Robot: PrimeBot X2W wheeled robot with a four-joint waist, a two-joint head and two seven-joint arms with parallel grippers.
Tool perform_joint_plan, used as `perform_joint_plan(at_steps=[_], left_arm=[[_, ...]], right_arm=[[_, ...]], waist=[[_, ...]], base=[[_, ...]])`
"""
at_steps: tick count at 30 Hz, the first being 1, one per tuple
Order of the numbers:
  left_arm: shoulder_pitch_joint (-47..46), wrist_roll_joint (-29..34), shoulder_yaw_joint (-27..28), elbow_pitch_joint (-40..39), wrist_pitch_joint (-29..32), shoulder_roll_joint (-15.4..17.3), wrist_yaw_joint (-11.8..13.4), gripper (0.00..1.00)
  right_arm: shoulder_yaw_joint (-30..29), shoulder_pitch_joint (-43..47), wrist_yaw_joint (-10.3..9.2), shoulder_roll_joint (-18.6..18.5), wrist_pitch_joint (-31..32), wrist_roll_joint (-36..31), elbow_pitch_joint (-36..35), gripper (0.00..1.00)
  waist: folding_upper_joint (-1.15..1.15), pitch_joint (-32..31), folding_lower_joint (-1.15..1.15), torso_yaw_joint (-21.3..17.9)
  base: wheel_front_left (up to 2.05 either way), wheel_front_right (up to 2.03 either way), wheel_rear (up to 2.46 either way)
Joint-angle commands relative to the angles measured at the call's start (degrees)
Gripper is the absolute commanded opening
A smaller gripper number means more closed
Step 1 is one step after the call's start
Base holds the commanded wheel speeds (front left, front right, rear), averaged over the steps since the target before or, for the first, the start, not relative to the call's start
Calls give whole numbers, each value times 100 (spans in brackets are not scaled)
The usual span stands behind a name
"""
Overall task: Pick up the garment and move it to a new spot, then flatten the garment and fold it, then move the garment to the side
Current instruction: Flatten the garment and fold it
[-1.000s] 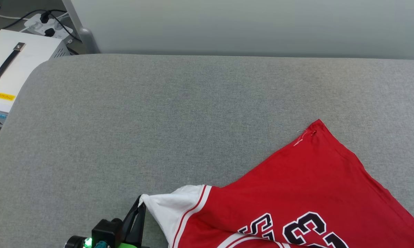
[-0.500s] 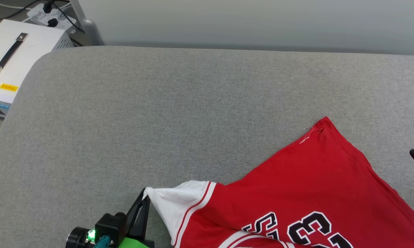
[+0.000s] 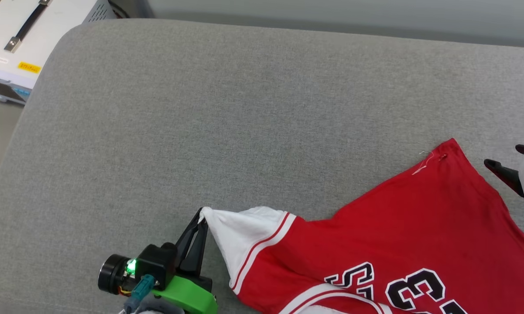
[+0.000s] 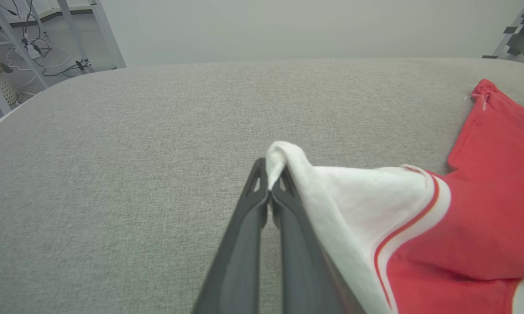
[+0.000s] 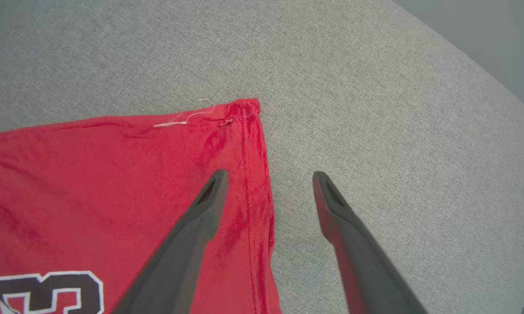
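Observation:
The garment [image 3: 401, 231], a red T-shirt with black-and-white numerals, lies on the grey padded surface [image 3: 227, 113] at the lower right. Its white sleeve [image 3: 244, 231] points left, and my left gripper [image 3: 200, 216] is shut on the sleeve's tip. The left wrist view shows the two dark fingers pressed together on that white tip [image 4: 275, 159], with the sleeve draped to their right. My right gripper [image 3: 502, 155] is open at the right edge, beside the garment's far hem corner [image 3: 447, 150]. In the right wrist view its fingers [image 5: 209, 205] straddle the hem edge [image 5: 262, 183] just below the corner.
A white box with a black handle [image 3: 22, 30] stands off the surface's rounded far-left corner. A pale wall [image 4: 288, 26] runs behind. Metal frame legs and cables [image 4: 30, 48] are on the floor to the far left. Bare grey padding spreads left and behind the garment.
The head camera has tilted, shifting the whole picture. My right gripper has come in from the right edge toward the hem corner. My left gripper still holds the sleeve tip.

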Motion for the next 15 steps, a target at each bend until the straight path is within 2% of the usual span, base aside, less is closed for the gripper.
perform_joint_plan(at_steps=[1, 4, 9, 12, 15], left_arm=[[-141, 65, -19, -40, -34, -46, -39, 0], [-223, 84, -54, -54, -34, -83, -52, 0], [-344, 102, -118, -46, -34, -152, -75, 0], [-388, 108, -133, -37, -34, -187, -83, 0], [-436, 111, -159, -3, -34, -217, -96, 0]], right_arm=[[176, -243, -4, 81, 82, -47, 211, 100], [559, -639, -4, 217, 141, -113, 703, 100], [1109, -1098, -4, 452, -121, -129, 1464, 100], [1331, -1235, -4, 582, -347, -74, 1957, 100], [1798, -1224, -4, 601, -389, -46, 2321, 100]], waist=[[0, 207, 0, 174], [0, 311, 0, 246], [0, 479, 0, 368], [0, 546, 0, 407], [0, 580, 0, 451]], base=[[0, 0, 0], [0, 0, 0], [0, 0, 0], [0, 0, 0], [0, 0, 0]])
